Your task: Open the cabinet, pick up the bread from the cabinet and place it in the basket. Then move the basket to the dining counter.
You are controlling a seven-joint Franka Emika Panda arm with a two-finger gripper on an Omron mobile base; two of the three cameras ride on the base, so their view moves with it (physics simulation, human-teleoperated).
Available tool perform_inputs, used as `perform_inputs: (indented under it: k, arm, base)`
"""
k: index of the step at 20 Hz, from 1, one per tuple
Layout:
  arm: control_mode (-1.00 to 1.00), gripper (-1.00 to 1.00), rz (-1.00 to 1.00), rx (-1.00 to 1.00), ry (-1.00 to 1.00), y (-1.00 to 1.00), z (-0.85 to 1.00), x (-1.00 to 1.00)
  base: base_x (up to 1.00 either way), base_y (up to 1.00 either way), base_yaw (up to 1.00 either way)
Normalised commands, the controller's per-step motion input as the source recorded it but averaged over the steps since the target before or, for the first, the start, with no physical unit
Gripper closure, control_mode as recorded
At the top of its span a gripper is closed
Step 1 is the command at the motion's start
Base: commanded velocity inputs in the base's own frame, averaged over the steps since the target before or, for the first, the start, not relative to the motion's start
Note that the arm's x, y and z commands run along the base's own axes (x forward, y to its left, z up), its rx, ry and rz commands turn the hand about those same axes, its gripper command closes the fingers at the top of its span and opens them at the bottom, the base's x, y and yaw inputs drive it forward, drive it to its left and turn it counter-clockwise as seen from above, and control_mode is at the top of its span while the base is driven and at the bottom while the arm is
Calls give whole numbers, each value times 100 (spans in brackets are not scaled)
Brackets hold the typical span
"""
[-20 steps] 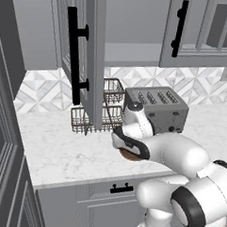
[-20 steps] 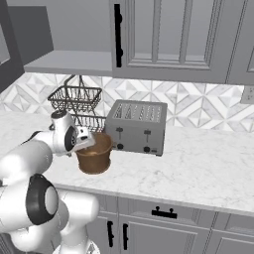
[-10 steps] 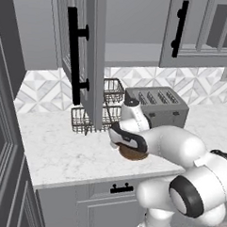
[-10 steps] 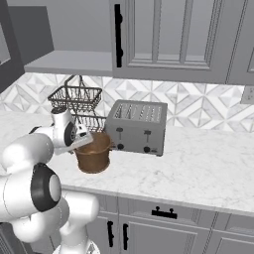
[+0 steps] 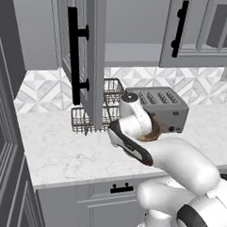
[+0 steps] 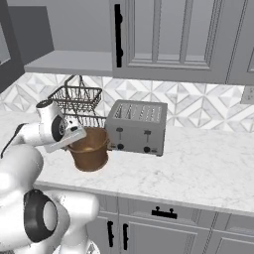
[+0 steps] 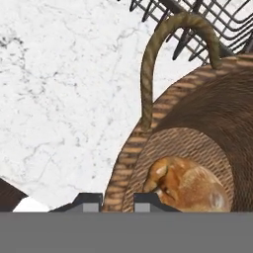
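The brown woven basket (image 6: 90,152) hangs from my gripper just above the marble worktop, just left of the toaster. The tan-orange bread (image 7: 190,185) lies on the basket's (image 7: 197,113) bottom, under its arched handle (image 7: 148,74). My gripper (image 7: 118,202) is shut on the basket's near rim, one fingertip outside the wall and one inside. From the right base view the gripper (image 6: 78,137) reaches over the basket's left rim. In the left base view the basket (image 5: 151,132) peeks out behind my hand. The cabinet door (image 5: 83,57) hangs open above the worktop. The dining counter is out of view.
A silver toaster (image 6: 138,127) sits close to the basket's right side. A black wire rack (image 6: 77,99) stands right behind the basket, under the open cabinet shelf (image 6: 69,62). Bare marble worktop (image 6: 198,166) stretches to the right. Gray drawers (image 5: 106,200) lie below.
The jaws have closed from wide open onto the basket's rim. The hand has risen a little; the basket and bread have come up with it.
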Motion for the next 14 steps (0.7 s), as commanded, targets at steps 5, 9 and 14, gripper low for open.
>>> perform_inputs:
  k: [5, 9, 14]
  arm:
    - [-100, 100, 11, -12, -17, -2, 97, -94]
    - [-100, 100, 12, -6, -4, 0, 100, -88]
    - [-100, 100, 13, -1, 0, -1, 100, -64]
  base:
    - [0, 0, 0]
    - [0, 0, 0]
    - [0, 0, 0]
